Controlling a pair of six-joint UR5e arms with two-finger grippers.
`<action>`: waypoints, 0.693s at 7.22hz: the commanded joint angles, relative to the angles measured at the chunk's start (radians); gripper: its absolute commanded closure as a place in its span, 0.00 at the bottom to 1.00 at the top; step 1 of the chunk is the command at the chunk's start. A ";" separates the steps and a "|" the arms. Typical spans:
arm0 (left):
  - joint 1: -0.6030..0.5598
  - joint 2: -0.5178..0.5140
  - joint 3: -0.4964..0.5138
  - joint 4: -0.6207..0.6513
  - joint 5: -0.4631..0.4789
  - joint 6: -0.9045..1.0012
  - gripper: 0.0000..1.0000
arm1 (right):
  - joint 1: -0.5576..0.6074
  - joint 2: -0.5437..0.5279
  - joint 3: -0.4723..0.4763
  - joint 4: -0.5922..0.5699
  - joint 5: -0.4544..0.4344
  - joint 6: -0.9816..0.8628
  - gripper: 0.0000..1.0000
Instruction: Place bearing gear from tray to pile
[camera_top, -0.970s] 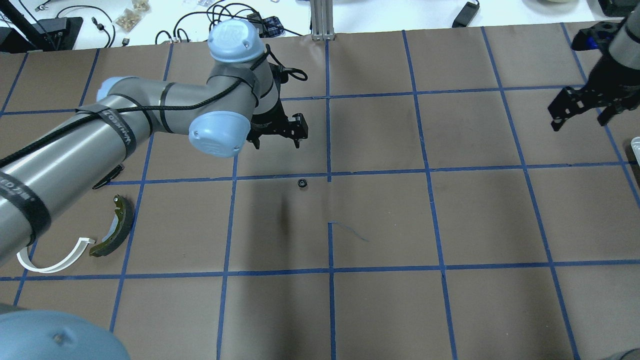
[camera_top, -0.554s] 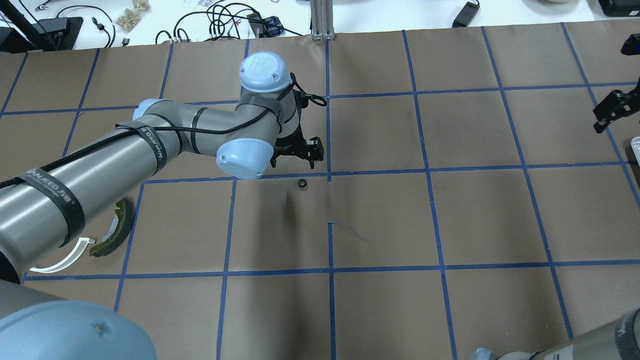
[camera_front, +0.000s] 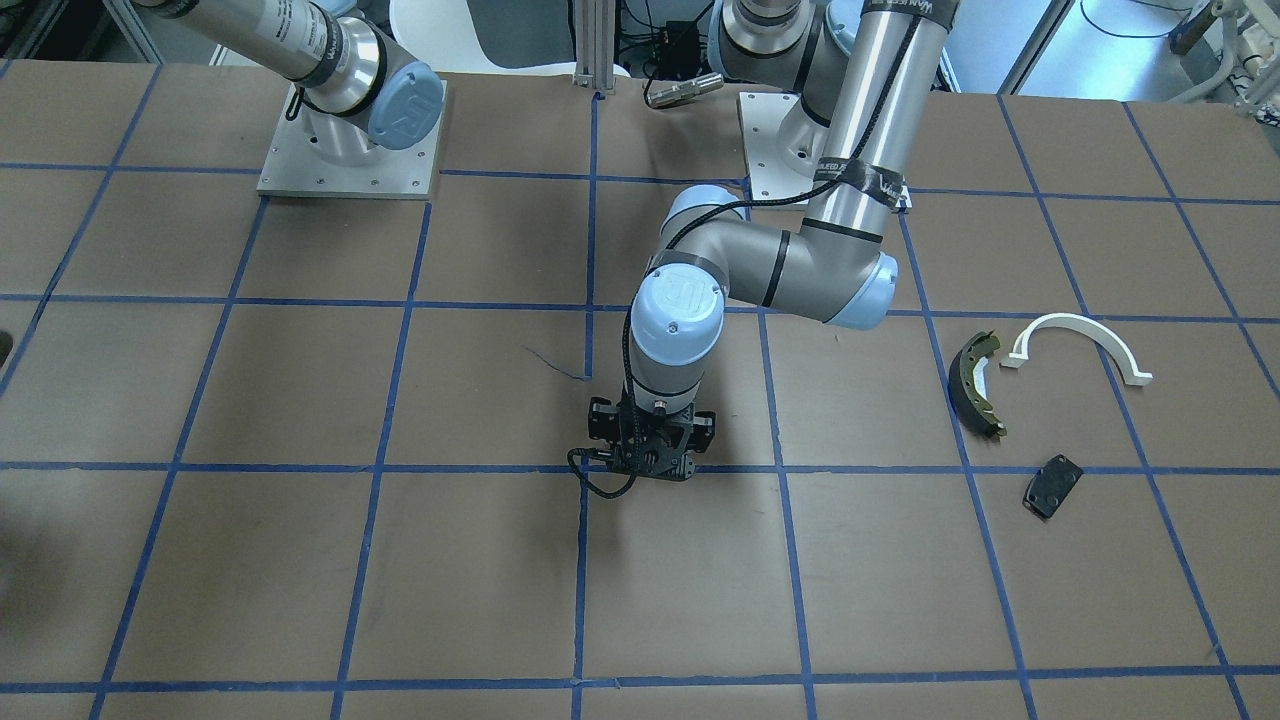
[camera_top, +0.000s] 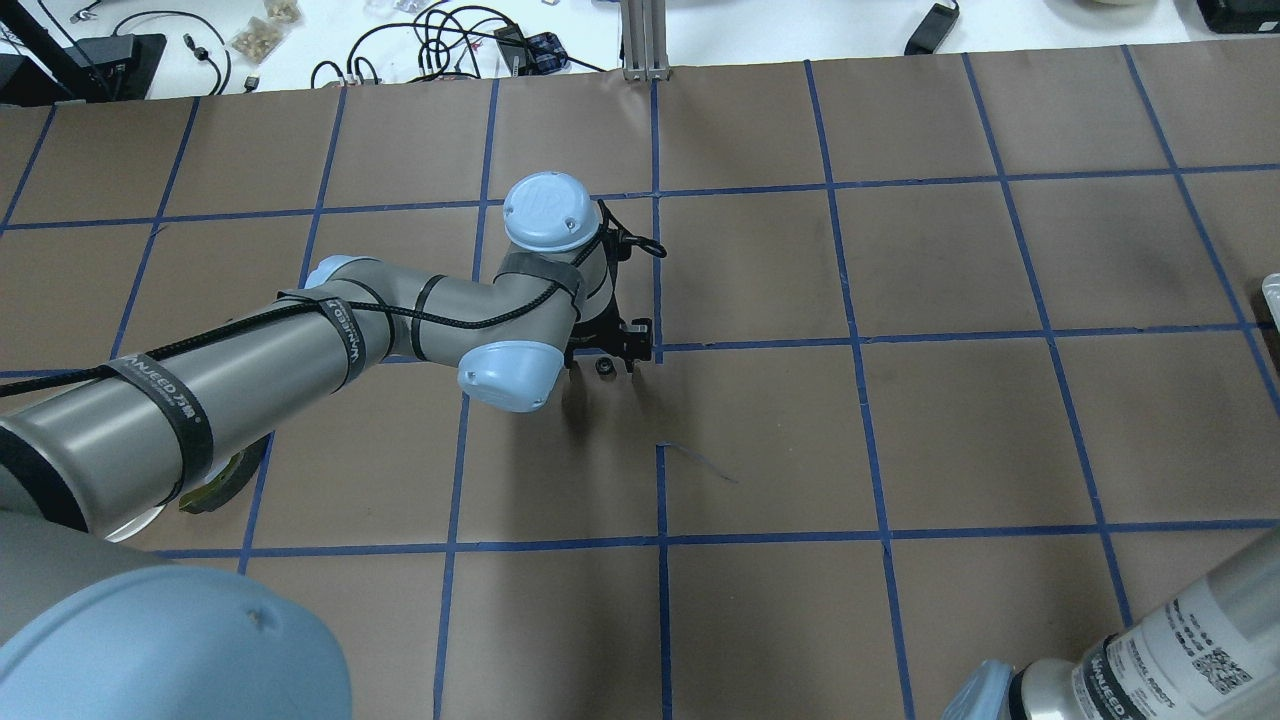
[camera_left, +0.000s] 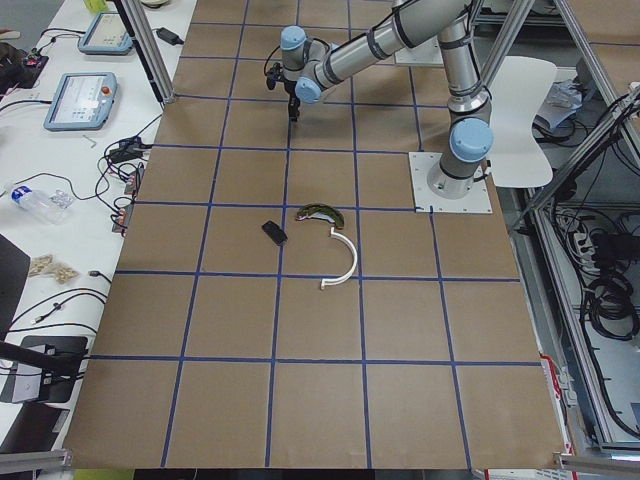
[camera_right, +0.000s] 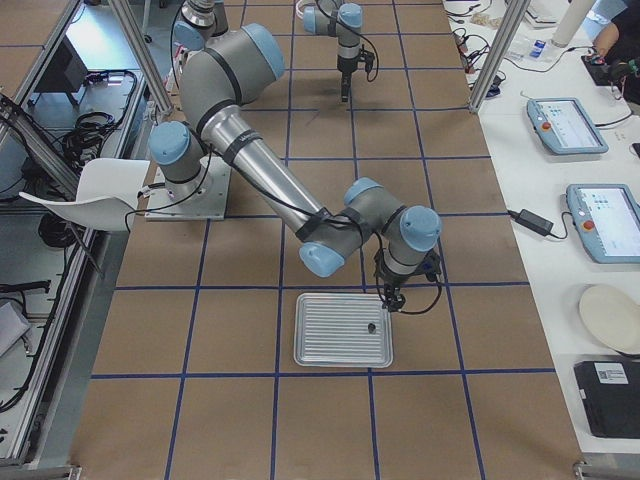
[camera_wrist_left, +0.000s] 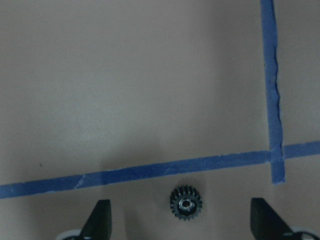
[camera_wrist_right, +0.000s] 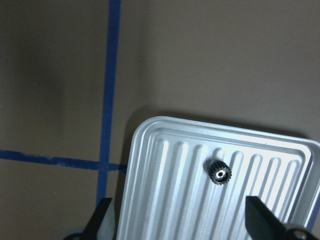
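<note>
A small black bearing gear lies on the brown table near the middle. My left gripper is low over it and open. In the left wrist view the gear sits between the spread fingertips, untouched. A second gear lies in the ribbed metal tray; my right gripper hovers open above it. The pile is a dark olive brake shoe, a white arc and a black plate, far to the left gripper's side.
The tray sits at the right end of the table under the right arm. The left arm hides part of the pile in the overhead view. Cables and clutter lie beyond the far edge.
My left gripper has moved toward the robot and down until it straddles the gear on the table. My right gripper has left the overhead view at the right.
</note>
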 joint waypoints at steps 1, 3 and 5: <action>0.000 -0.012 0.004 0.008 0.002 0.000 0.47 | -0.032 0.074 -0.010 -0.066 -0.003 -0.024 0.08; 0.000 0.006 0.006 0.001 0.002 0.002 0.90 | -0.036 0.095 -0.006 -0.070 -0.004 -0.037 0.08; 0.003 0.014 0.006 -0.003 0.004 0.002 0.97 | -0.044 0.111 -0.007 -0.082 0.004 -0.038 0.09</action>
